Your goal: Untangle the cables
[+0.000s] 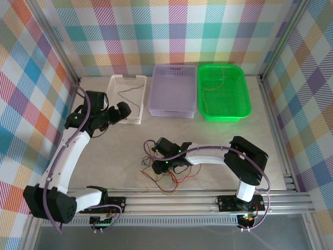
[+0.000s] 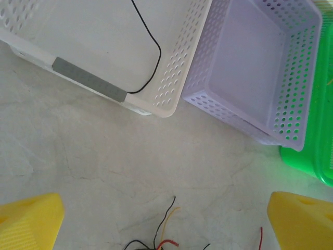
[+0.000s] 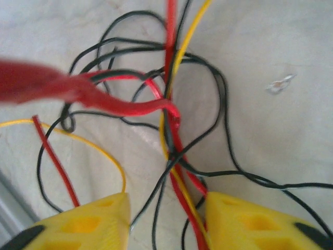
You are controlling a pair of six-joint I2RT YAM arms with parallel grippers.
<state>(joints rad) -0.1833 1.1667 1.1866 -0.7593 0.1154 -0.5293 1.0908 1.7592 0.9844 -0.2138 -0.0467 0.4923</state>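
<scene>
**Item 1.** Left pincer [image 1: 123,111]: spread to its widest and holding nothing, poised over the bench [image 1: 218,140] at the near edge of the white basket [image 1: 115,83].

**Item 2.** White basket: one black cable [image 2: 159,52] lies loose inside.

**Item 3.** Lilac basket [image 1: 172,112]: stands between the white and the green.

**Item 4.** Green basket [image 1: 244,110]: a thin yellow cable [image 1: 207,89] lies on its floor.

**Item 5.** Cables [image 3: 171,130], unsorted: red, yellow and black strands knotted together on the bench, near the front rail [image 1: 182,200].

**Item 6.** Right pincer [image 3: 167,211]: down on the knot and part open. Several strands run between its fingers, none visibly pinched.

**Hazards for you:**
- If you close here, you will likely trap red, yellow and black together. A pull would then drag or tighten the whole knot instead of freeing one strand.
- A red loop rides up close to the wrist camera and may snag.
- Strands lying near the rail could catch there.
</scene>
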